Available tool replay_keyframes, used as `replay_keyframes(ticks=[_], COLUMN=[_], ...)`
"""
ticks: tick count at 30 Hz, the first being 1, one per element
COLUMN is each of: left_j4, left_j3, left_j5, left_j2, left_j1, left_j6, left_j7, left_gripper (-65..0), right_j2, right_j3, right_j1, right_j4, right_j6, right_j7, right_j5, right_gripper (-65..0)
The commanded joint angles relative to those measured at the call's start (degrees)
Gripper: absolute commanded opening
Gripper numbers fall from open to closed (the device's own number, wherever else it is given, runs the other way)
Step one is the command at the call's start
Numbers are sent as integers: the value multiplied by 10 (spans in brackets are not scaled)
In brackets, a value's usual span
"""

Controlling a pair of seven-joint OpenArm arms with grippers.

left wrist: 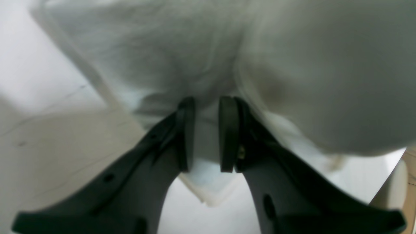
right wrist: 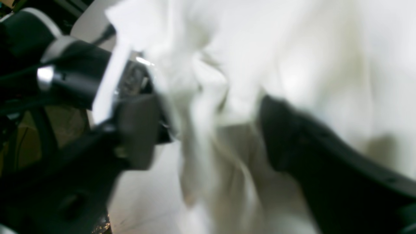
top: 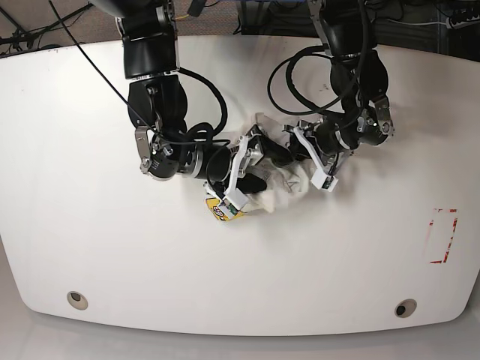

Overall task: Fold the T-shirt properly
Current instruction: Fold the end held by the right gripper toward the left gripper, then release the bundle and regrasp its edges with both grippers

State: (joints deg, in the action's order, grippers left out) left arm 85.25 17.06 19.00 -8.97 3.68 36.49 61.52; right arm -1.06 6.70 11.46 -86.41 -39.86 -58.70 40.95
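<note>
A white table [top: 90,247] carries the bunched-up T-shirt [top: 281,184] near its middle.

Left gripper [left wrist: 206,135] nearly closed — right gripper [right wrist: 208,130] jaws spread wide.

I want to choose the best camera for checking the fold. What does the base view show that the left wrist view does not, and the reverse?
Only the base view shows both arms meeting over the crumpled T-shirt, its orange and yellow graphic, the whole white table and a red mark. Only the left wrist view shows the left gripper closely: its dark fingers pinch a cream fabric fold. Both show the T-shirt bunched, not flat, on the white surface.
</note>
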Motion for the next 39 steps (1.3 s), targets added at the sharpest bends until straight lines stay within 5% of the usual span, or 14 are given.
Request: replay_keyframes(ticks=[1, 9, 22, 32, 39], left_j4=[63, 176, 186, 188, 197], left_j3=[13, 109, 133, 143, 104], left_j5=[8, 6, 4, 4, 4], left_j2=[0, 4, 170, 182, 183], left_j1=[8, 7, -4, -28, -29], left_j6=[2, 35, 35, 35, 35], left_j7=[-9, -6, -8, -9, -9], left_gripper=[-536, -536, -536, -536, -536], right_j2=[-7, -8, -30, -29, -54], right_j3=[-1, 0, 91, 228, 177], right_j1=[17, 17, 4, 26, 26], right_j4=[-11, -13, -26, 29, -87], right_j6=[-1, -1, -1, -1, -1], right_j7=[16, 16, 19, 65, 69], right_j5=[19, 19, 17, 17, 22], right_gripper=[-90, -89, -90, -90, -90])
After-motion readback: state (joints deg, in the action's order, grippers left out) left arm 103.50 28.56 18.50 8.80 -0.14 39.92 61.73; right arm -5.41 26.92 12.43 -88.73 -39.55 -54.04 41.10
